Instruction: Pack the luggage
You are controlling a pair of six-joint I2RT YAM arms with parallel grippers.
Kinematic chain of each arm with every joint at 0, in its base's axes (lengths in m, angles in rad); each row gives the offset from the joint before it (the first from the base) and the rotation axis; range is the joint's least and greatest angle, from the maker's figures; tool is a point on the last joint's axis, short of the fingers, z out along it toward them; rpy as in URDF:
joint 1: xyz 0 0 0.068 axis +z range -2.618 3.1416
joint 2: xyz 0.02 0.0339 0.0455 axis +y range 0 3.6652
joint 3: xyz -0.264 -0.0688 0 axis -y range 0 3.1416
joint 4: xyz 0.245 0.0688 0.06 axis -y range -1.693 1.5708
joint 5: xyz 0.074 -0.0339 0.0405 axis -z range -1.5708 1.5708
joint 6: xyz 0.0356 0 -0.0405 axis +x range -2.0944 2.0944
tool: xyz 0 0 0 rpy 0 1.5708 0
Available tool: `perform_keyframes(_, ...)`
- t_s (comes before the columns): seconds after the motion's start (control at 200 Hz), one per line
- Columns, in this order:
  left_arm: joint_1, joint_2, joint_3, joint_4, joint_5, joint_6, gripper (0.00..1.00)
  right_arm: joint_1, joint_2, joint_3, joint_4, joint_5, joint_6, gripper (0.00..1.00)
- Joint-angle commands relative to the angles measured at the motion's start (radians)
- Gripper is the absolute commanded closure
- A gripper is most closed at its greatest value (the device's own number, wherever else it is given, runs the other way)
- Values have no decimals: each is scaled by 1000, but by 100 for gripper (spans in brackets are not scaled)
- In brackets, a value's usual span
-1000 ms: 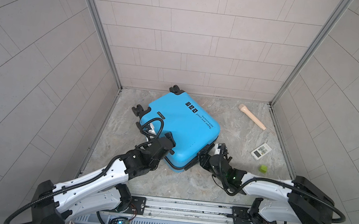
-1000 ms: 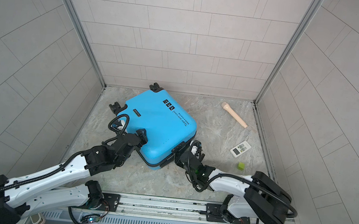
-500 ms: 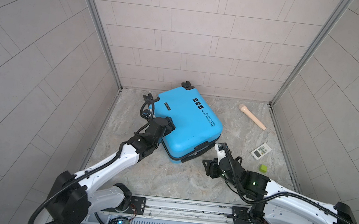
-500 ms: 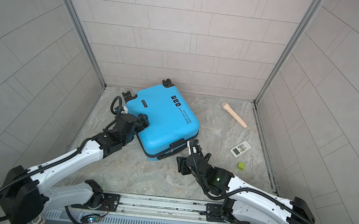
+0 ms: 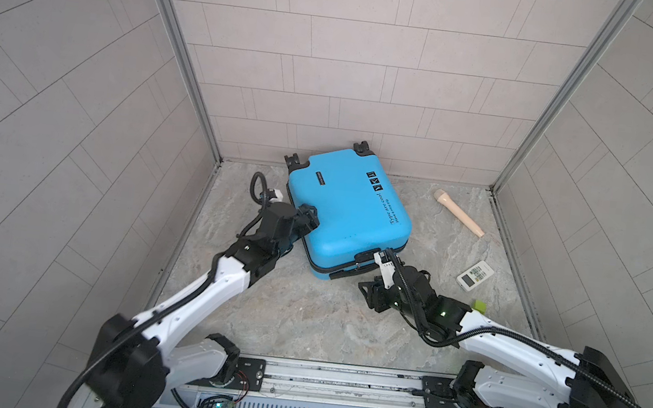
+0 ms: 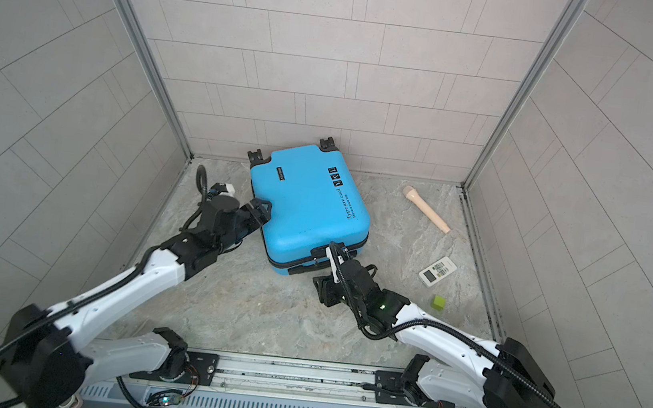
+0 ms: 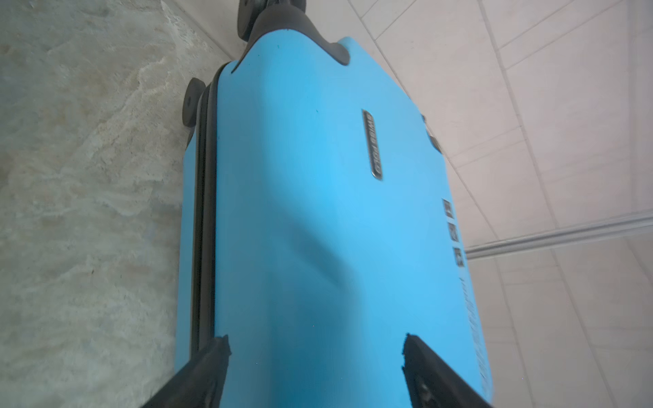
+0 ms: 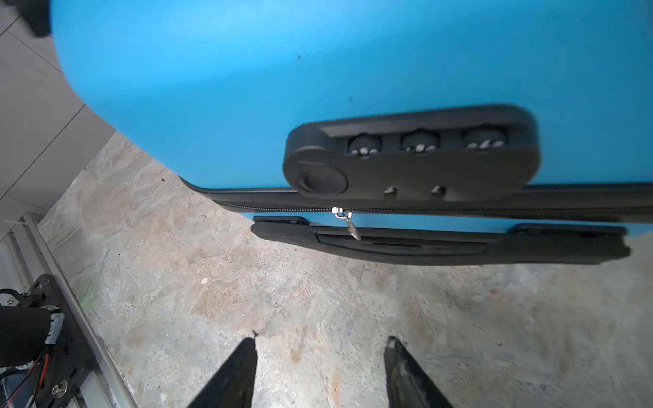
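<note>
While the blue suitcase (image 5: 347, 207) lies flat and zipped at 12 o'clock, a beige stick (image 5: 460, 212), remote (image 5: 475, 275) and green cube (image 5: 479, 306) sit loose around 2-3 o'clock; we've got left gripper (image 7: 314, 356) spread across its shell, right gripper (image 8: 319, 353) open, empty.

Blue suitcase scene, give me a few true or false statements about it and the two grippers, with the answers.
1. The blue suitcase lies flat and zipped shut. True.
2. The right gripper is clamped on the zipper pull. False: its jaws are open over bare floor, short of the pull.
3. The left gripper is open, one finger on each side of the suitcase's edge. True.
4. The remote control lies on top of the suitcase. False: it lies on the floor, apart from the suitcase.
5. The green block is inside the suitcase. False: it sits on the floor near the right arm.
</note>
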Motion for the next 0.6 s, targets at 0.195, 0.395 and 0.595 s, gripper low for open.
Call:
perform_keyframes(0.195, -582, -248, -380, 171, -419, -429, 27, -66, 128, 1, 238, -75, 6, 49)
perform_keyframes(0.395, -738, 106, -445, 640, -489, -556, 27, -93, 176, -26, 347, -66, 26, 51)
perform_keyframes(0.595, -741, 524, -493, 1194, -532, -633, 31, -111, 241, -23, 409, -101, 24, 53)
